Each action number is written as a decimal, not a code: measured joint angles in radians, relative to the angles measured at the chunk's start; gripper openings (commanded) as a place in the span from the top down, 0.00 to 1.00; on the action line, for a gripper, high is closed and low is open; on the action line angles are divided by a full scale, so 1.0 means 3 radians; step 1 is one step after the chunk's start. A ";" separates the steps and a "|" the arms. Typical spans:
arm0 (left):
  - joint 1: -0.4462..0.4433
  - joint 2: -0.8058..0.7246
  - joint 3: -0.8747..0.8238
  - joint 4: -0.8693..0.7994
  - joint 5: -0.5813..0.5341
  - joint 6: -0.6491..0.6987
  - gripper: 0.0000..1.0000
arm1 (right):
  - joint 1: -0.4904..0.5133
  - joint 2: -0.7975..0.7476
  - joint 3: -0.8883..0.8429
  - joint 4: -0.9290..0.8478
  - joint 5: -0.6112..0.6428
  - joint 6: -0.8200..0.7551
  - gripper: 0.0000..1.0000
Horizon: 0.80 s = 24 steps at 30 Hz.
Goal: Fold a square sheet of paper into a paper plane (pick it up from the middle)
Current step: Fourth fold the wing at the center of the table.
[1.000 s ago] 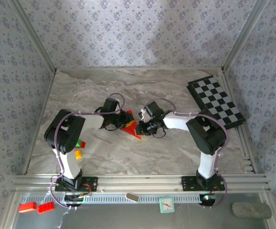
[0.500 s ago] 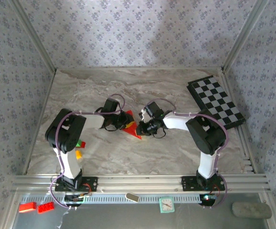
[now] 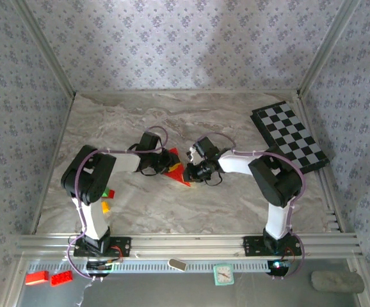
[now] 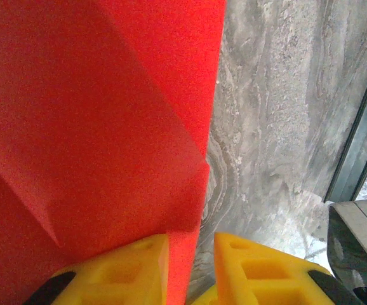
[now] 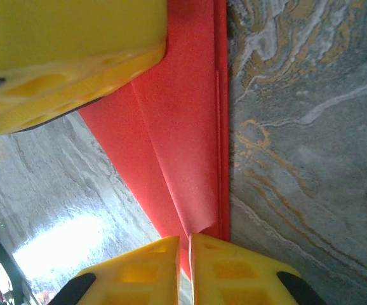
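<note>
Both my jaws on paper (image 3: 175, 167), held between my arms, mid worktop (image 3: 223, 204). Left gripper (image 4: 191, 267) part open over edge; right gripper (image 5: 185, 267) pinches fold. Keep paper taut, layers aligned, press crease slowly.

place: pretty clearly a lab test cell, not anybody's home

walls: patterned wallpaper panels (image 3: 172, 45) box me in on the left, right and far sides, held by bare metal corner posts (image 3: 44, 54)

floor: marble-look tabletop (image 3: 191, 204), printed sheet by the look of it

mounting: my two arm bases are bolted to an aluminium rail (image 3: 185, 243) along the near edge

props: checkered board (image 3: 290, 135) lying far right, toy bricks (image 3: 47, 277) near left on the ledge, a small clock (image 3: 223, 274) in the near middle, more bricks (image 3: 106, 198) by my left arm

wiring: purple cables (image 3: 76, 192) looped along both my arms, very rig-like
</note>
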 measured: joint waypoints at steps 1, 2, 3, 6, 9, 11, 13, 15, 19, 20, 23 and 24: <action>0.0000 0.0005 0.0005 0.0000 0.0000 0.0000 0.75 | 0.0000 0.0001 0.0003 -0.0005 0.0001 -0.0001 0.85; 0.0000 0.0006 0.0005 -0.0003 0.0000 0.0000 0.75 | 0.0000 0.0001 0.0006 -0.0011 0.0004 -0.0009 0.85; 0.0000 0.0006 0.0006 -0.0005 0.0000 0.0000 0.75 | 0.0000 0.0001 0.0006 -0.0018 0.0006 -0.0015 0.85; -0.0008 0.0006 0.0014 -0.0017 -0.0013 0.0000 0.75 | 0.0000 0.0001 0.0019 -0.0051 0.0028 -0.0038 0.86; -0.0013 0.0009 0.0025 -0.0060 -0.0025 0.0001 0.75 | 0.0000 0.0001 0.0028 -0.0083 0.0043 -0.0067 0.86; -0.0013 0.0014 0.0043 -0.0095 -0.0036 0.0003 0.75 | 0.0000 0.0001 0.0034 -0.0094 0.0051 -0.0078 0.86; -0.0017 0.0019 0.0074 -0.0156 -0.0051 0.0003 0.75 | 0.0000 0.0001 0.0037 -0.0102 0.0051 -0.0086 0.86; -0.0023 0.0022 0.0097 -0.0215 -0.0078 0.0004 0.75 | 0.0000 0.0001 0.0037 -0.0104 0.0050 -0.0098 0.86; -0.0036 0.0024 0.0153 -0.0347 -0.0126 0.0011 0.75 | 0.0000 -0.0003 0.0036 -0.0117 0.0047 -0.0128 0.86; -0.0041 0.0024 0.0173 -0.0393 -0.0141 0.0014 0.75 | 0.0000 -0.0010 0.0031 -0.0120 0.0047 -0.0141 0.86; -0.0043 0.0024 0.0220 -0.0525 -0.0177 0.0029 0.75 | 0.0000 -0.0039 -0.0005 -0.0141 0.0050 -0.0173 0.86; -0.0045 0.0024 0.0233 -0.0559 -0.0187 0.0029 0.75 | 0.0000 -0.0060 -0.0029 -0.0145 0.0051 -0.0181 0.86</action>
